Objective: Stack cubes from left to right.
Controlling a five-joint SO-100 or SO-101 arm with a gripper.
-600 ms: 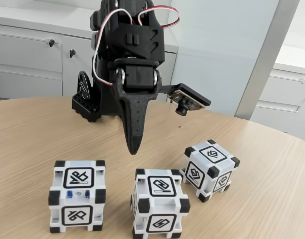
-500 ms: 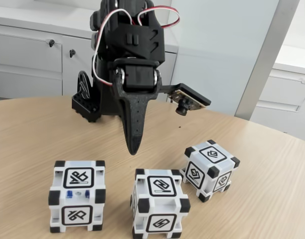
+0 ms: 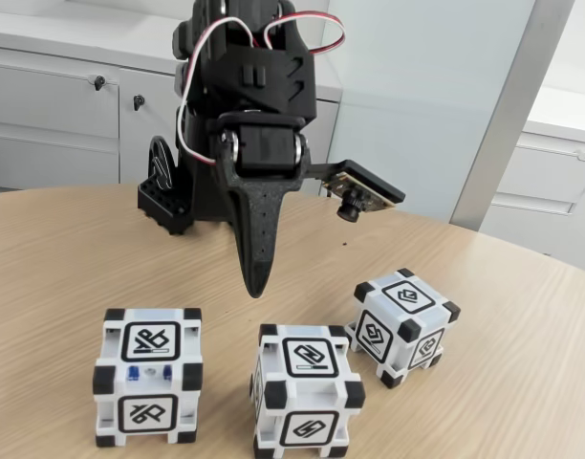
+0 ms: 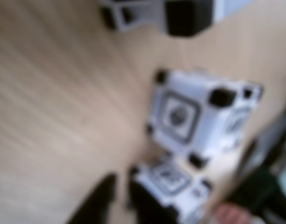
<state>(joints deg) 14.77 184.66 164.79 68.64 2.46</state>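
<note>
Three cubes sit apart on the wooden table (image 3: 522, 373): left cube (image 3: 148, 375), middle cube (image 3: 305, 390), right cube (image 3: 403, 325). Faces carry black-framed line glyphs, no readable writing. The gripper (image 3: 255, 282) hangs above, between left and middle, jaws closed, empty. White cabinets (image 3: 63, 110) stand behind.

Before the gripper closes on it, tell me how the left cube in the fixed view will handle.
The left cube looks like rigid moulded plastic, so it should not flex between the fingers. Its flat faces rest square on the table, so it will probably slide rather than roll or tip. The smooth white panels may be slippery; the raised black corner blocks could help.
</note>
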